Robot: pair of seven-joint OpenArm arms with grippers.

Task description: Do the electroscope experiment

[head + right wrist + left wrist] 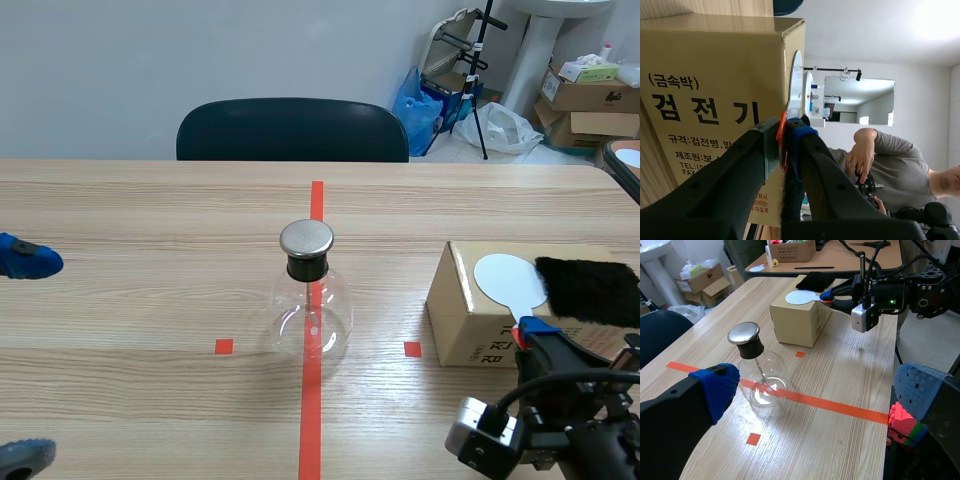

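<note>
The wooden counter has a dark chair behind it. The flask stands mid-counter. The left jaws are wide; the right jaws hold the white paddle on the box.

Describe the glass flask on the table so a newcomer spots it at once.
On the light wooden table, find the orange-red tape line running down its middle. Standing upright on that line is a round clear glass flask with a black neck and flat silver cap. It is the only see-through thing; the neighbouring brown cardboard box is opaque and square-edged.
</note>
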